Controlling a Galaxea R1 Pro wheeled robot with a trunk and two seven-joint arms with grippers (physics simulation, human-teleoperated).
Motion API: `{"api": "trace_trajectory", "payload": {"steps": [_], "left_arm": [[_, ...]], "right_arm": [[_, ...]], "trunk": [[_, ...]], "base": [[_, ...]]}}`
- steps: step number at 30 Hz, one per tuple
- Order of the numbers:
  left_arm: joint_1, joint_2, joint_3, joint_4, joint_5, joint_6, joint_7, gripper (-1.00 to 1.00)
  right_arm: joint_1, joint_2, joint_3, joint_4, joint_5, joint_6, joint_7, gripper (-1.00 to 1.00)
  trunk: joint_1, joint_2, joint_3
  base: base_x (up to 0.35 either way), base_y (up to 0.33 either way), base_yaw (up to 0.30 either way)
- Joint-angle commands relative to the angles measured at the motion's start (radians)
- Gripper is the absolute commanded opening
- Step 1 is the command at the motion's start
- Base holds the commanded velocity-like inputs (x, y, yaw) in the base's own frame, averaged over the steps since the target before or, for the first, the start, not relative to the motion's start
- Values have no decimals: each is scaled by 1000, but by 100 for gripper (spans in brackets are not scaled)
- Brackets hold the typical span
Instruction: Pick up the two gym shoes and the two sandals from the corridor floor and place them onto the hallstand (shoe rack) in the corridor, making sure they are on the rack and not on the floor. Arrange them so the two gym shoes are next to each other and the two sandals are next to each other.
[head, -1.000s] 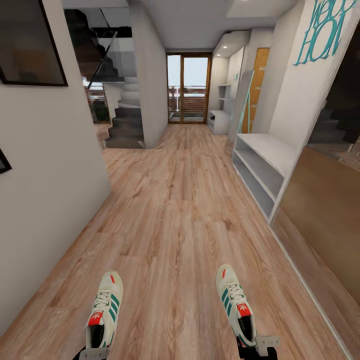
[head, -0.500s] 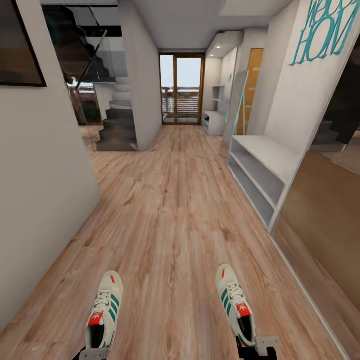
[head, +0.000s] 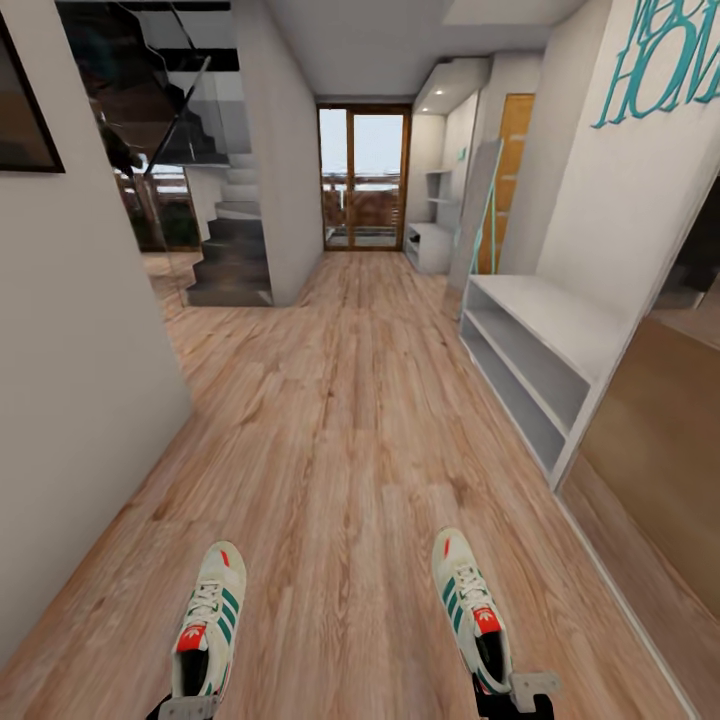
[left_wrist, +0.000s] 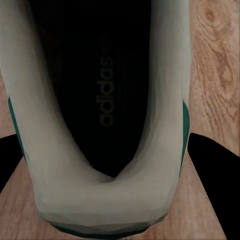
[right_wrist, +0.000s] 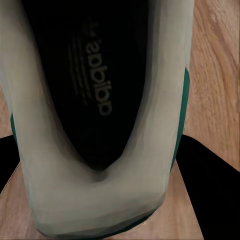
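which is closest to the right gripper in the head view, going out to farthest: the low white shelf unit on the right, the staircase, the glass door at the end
From the right gripper, which holds a gym shoe:
1. Low white shelf unit, ahead against the right wall.
2. Staircase, farther along on the left side.
3. Glass door, at the corridor's far end.

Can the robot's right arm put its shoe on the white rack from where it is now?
Probably not yet. The right gripper holds its shoe low and near, while the rack stands farther ahead across bare floor.
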Motion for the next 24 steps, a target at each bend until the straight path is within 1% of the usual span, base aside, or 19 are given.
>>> {"api": "trace_trajectory", "payload": {"steps": [1, 24], "left_arm": [[-1, -1, 9, 0, -9, -3, -5, -100], [-1, -2, 9, 6, -9, -4, -5, -100]], "right_arm": [[-1, 0, -3, 1, 6, -3, -2, -100], [-1, 0, -3, 1, 6, -3, -2, -100]], "trunk": [[0, 0, -1], [0, 0, -1]], "base": [[339, 0, 0], [339, 0, 0]]}}
